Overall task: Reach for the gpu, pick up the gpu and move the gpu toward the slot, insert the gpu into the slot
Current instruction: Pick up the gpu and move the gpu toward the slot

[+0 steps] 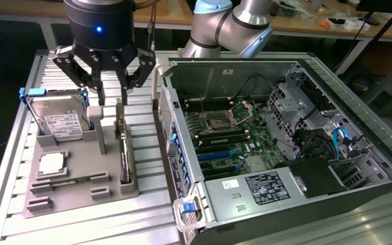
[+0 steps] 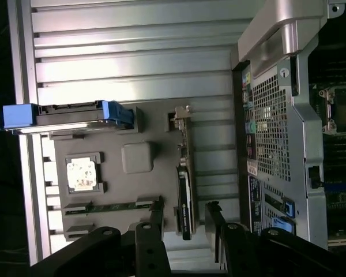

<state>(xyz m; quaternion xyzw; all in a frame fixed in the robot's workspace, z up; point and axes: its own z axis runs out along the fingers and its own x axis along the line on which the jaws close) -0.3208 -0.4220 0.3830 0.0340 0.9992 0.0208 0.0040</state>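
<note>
Hovering: gripper, fingers part open, holding nothing, just above the gpu.
Card position: gpu upright on edge in grey holder, beside open computer case.
Holder neighbours: hard drive, processor chip.

The gpu stands on edge in the grey holder, its faces hidden. The label on the hard drive, in the same holder, is too small to read. Above the holder, the body of the pincer is cut off.

A robotics lab: open computer case on slotted aluminium table, workbenches behind.
</note>
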